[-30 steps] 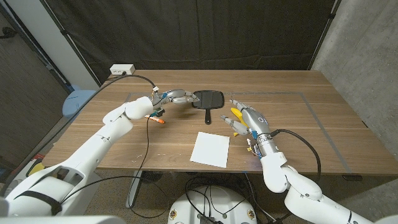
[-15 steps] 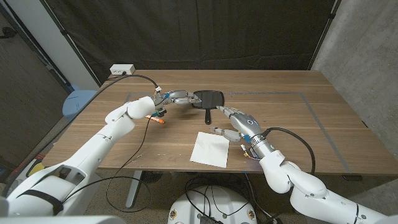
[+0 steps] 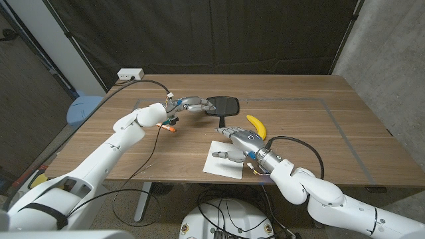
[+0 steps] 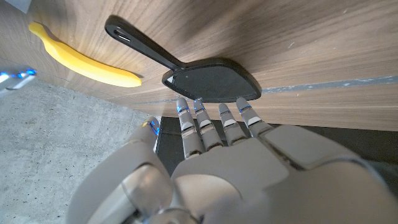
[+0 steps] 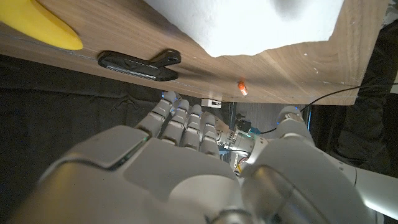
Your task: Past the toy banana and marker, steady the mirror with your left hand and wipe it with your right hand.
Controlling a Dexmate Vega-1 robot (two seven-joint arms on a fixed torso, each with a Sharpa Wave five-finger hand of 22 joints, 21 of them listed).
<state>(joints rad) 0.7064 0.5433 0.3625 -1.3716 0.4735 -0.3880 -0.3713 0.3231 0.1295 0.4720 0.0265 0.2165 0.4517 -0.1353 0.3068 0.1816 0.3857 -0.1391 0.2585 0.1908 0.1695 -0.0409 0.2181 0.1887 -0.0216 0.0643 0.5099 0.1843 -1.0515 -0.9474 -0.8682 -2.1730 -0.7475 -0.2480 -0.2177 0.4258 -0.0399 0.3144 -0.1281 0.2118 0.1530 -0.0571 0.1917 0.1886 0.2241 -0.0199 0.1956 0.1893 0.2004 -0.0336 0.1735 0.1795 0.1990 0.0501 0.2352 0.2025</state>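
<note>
The black hand mirror point(image 3: 223, 105) lies flat at the table's far middle, its handle pointing toward me. My left hand point(image 3: 191, 104) reaches in from the left, and its straight fingertips point(image 4: 214, 112) hover over the rim of the mirror point(image 4: 211, 79) without gripping it. A white cloth point(image 3: 224, 159) lies near the front edge. My right hand point(image 3: 237, 142) hovers low over the cloth's far right part, fingers close together and nearly straight, nothing held. The yellow toy banana point(image 3: 256, 126) lies just right of that hand. The orange marker point(image 3: 169, 129) lies below my left forearm.
A black cable point(image 3: 158, 136) runs from my left wrist across the table's left part to the front edge. A white power strip point(image 3: 131, 74) sits at the far left corner. Bare wood spreads over the table's right half point(image 3: 332, 126).
My right hand has moved left and nearer, from over the banana to above the white cloth, and the banana now shows fully. The left hand has stayed at the mirror's rim.
</note>
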